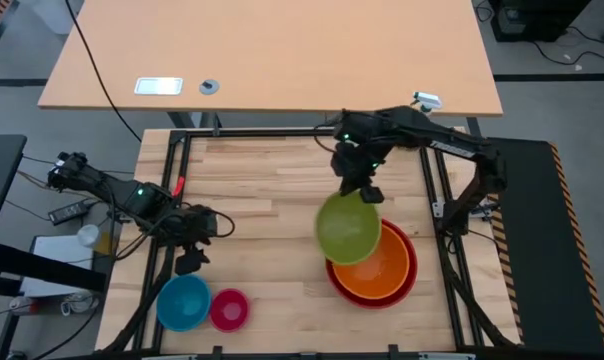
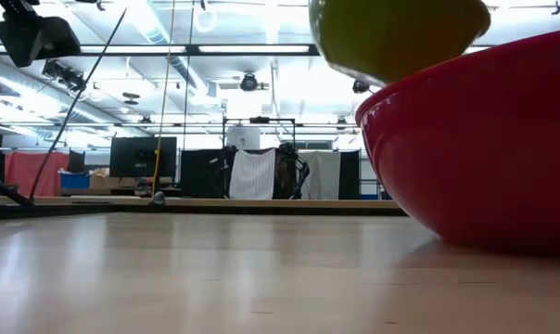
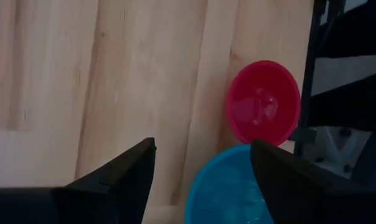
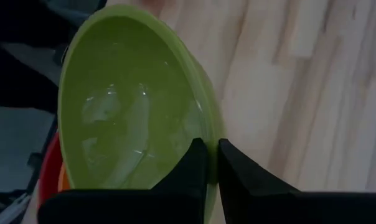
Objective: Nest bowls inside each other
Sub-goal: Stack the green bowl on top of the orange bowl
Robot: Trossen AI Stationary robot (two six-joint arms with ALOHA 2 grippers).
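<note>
A green bowl [image 1: 348,228] hangs tilted in the air over the left rim of an orange bowl [image 1: 382,268], which sits nested inside a larger red bowl [image 1: 334,275]. My right gripper [image 1: 367,193] is shut on the green bowl. In the low view the green bowl [image 2: 391,32] shows above the red bowl's wall [image 2: 484,139]. At the near left a blue bowl [image 1: 183,302] and a small pink-red bowl [image 1: 229,309] stand side by side on the table. My left gripper [image 3: 203,146] hovers open above the table, just beyond the blue bowl [image 3: 228,186], and touches nothing. My right gripper pinches the green bowl's rim [image 4: 208,124] on its far side, one finger [image 4: 197,165] inside the bowl and the other [image 4: 238,174] outside. The fingers slant down from the far side. The bowl is lifted clear and tilted, hanging below the fingers.
A black metal frame [image 1: 172,180] runs along the wooden table's left, far and right edges. Bare wood lies in the table's middle [image 1: 272,200]. Beyond the far edge stands a second table [image 1: 282,60] with a small white device [image 1: 158,86].
</note>
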